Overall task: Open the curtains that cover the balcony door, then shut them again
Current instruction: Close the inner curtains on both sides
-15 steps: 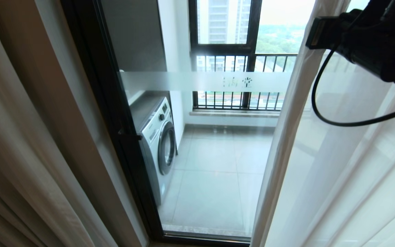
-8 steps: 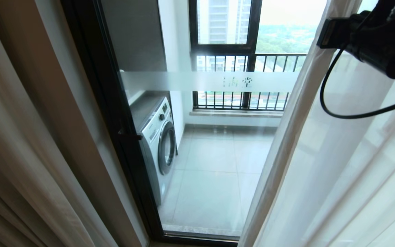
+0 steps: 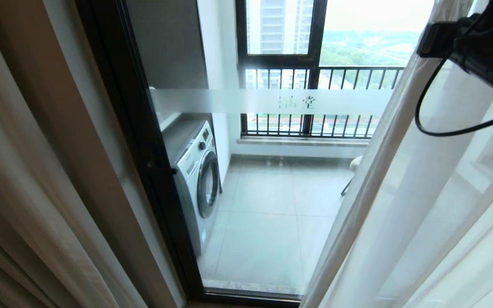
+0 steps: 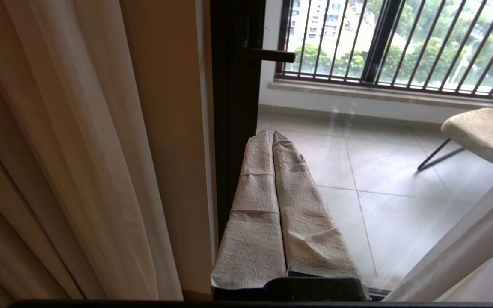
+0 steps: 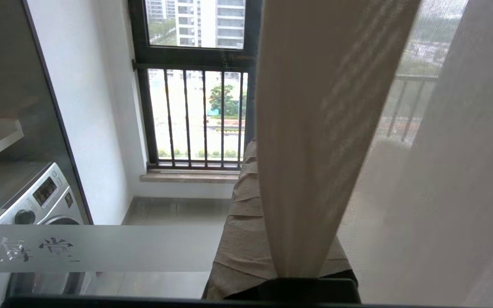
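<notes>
The curtains hang in two layers: opaque cream-beige drapes (image 3: 24, 192) bunched at the left and a sheer white layer (image 3: 422, 214) at the right. Between them shows the balcony door (image 3: 137, 128), black-framed glass crossed by a frosted band (image 3: 250, 101). My right arm (image 3: 486, 51) reaches in at the upper right. In the right wrist view the right gripper (image 5: 258, 149) is shut on the sheer curtain's leading edge (image 5: 310, 149), which runs between its cloth-wrapped fingers. My left gripper (image 4: 271, 134) hangs low by the door frame, shut and empty.
A washing machine (image 3: 197, 179) stands on the balcony at the left behind the glass. A padded chair (image 4: 477, 132) sits on the tiled floor at the right. The outer window with barred railing (image 3: 306, 77) is beyond. A door handle (image 4: 270, 54) sticks out from the frame.
My right arm has moved right, drawing the sheer curtain's edge with it. More glass and railing are uncovered, and part of the chair now shows. The left arm has kept still.
</notes>
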You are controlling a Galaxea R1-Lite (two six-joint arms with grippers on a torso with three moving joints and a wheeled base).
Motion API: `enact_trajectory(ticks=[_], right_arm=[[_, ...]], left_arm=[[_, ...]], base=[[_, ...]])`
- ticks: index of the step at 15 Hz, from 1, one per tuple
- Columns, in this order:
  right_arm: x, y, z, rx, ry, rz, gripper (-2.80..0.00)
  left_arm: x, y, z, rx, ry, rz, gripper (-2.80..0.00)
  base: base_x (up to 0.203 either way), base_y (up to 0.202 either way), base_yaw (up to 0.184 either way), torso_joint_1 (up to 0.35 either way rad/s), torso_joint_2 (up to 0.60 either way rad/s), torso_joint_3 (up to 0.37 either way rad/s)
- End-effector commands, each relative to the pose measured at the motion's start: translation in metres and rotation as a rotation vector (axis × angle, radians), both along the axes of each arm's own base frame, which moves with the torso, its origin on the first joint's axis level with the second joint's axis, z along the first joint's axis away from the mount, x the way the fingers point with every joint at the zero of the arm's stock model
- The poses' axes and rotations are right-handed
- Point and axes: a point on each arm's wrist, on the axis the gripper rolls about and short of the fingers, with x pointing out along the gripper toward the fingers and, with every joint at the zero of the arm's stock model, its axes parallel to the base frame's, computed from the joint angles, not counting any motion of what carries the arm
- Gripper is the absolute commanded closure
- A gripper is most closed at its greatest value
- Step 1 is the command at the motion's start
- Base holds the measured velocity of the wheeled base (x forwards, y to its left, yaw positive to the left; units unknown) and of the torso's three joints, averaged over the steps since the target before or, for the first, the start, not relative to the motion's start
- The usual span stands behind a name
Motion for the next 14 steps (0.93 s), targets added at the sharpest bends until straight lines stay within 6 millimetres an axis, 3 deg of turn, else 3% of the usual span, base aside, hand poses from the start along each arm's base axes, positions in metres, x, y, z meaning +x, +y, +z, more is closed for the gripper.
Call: enact_trajectory(ticks=[1,3,5,10,14], right_arm=[[0.000,-0.003,0.001,0.000,-0.005,-0.011,0.00],[0.000,-0.005,0.001,-0.002,-0.005,-0.015,0.00],[-0.001,-0.006,0.002,-0.001,-0.009,-0.019,-2.80],[-0.012,-0.008,0.011,0.003,-0.037,-0.019,-2.80],[-0.052,-0.016,0.022,0.003,-0.065,-0.029,-2.80]], left_arm=[[0.000,0.000,0.000,0.000,-0.001,0.001,0.00],[0.000,0.000,0.000,-0.002,-0.001,0.001,0.00],[0.000,0.000,0.000,0.000,-0.001,0.001,0.00],[0.000,0.000,0.000,-0.001,-0.001,0.001,0.00],[0.000,0.000,0.000,0.000,0.000,0.001,0.00]], base=[[0.000,0.000,0.000,0.000,0.00,0.000],[0.000,0.000,0.000,0.000,0.00,0.000],[0.000,0.000,0.000,0.000,0.00,0.000],[0.000,0.000,0.000,0.000,0.00,0.000],[0.000,0.000,0.000,0.000,0.00,0.000]])
